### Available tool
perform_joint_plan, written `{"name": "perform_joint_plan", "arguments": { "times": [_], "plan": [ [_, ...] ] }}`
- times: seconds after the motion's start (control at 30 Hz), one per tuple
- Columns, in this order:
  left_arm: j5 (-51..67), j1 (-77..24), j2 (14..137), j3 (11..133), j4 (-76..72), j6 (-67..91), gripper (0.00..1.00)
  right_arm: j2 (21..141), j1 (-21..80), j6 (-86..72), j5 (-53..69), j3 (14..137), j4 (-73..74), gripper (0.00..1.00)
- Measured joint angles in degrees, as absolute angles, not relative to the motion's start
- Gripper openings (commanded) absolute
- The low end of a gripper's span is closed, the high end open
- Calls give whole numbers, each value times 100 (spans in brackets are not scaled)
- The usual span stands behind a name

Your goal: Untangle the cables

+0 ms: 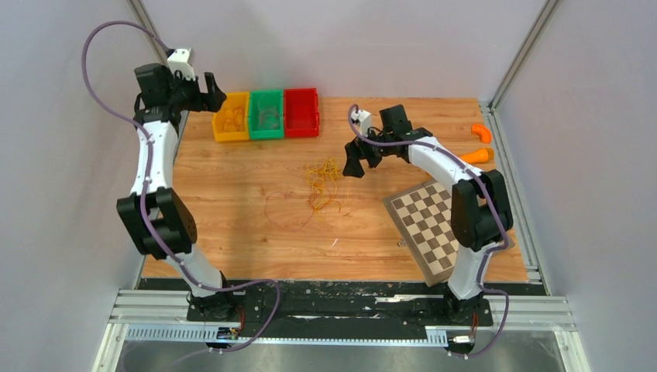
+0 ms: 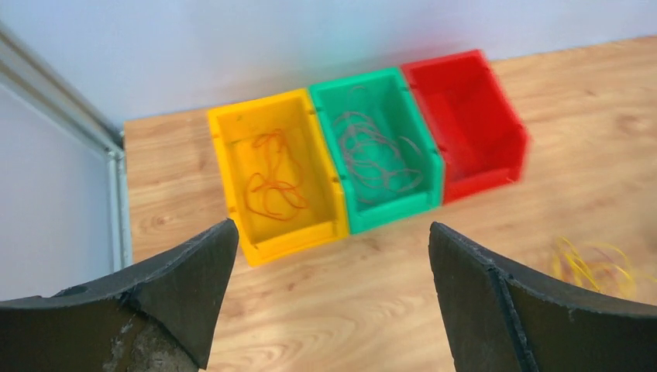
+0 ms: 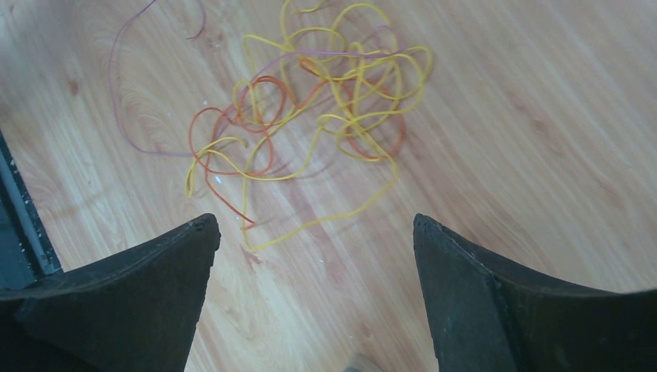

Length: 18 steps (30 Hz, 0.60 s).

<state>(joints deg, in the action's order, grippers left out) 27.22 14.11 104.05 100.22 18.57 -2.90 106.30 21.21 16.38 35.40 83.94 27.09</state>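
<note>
My right gripper (image 3: 314, 225) hangs wide apart over the cables (image 3: 325, 116) tangled mid-table, the left gripper (image 2: 333, 229) gapes empty by the far bins (image 2: 294, 240), and I reckon one pinch could drag up the whole knot since the strands interlock.

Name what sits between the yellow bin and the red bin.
The green bin, pressed against both and holding thin grayish cables; the left wrist view shows it best.

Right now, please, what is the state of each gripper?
The left gripper is open, holding nothing.
The right gripper is open, holding nothing, above the cables.
</note>
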Motion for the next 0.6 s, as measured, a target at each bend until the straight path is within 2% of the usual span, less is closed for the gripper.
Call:
{"name": "perform_joint_plan", "arguments": {
  "times": [0.23,0.43,0.6],
  "plan": [
    [4475,1409,8932,8342,1920,-539,100,11340,2593,1575,3621,8672,2681,78],
    [4982,886,8698,6877,2143,-661,100,11601,2630,1400,3199,8735,2609,78],
    [4958,134,8685,6355,2145,-631,100,11216,2565,1238,2884,8068,2528,78]
  ]
}}
